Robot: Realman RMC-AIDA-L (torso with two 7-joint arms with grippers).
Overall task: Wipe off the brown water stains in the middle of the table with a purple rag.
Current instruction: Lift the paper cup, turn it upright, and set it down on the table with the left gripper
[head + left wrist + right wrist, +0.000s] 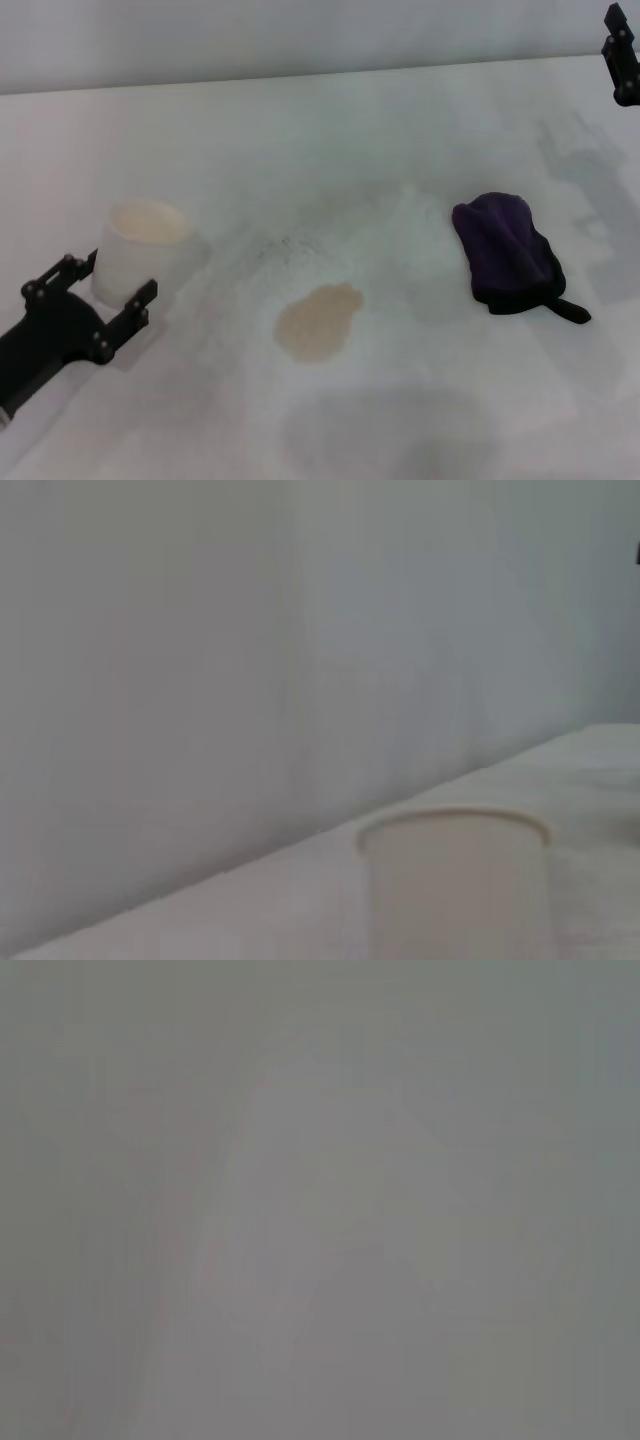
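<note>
Left gripper (103, 295) sits at eight o'clock, fingers closed on a white cup (138, 250). Brown water stains (318, 322) lie mid-worktop (330, 130), unwiped. Purple rag (508, 252) waits at three o'clock, untouched. Right gripper (622, 58) hangs at two o'clock; its fingers cannot be told.
</note>
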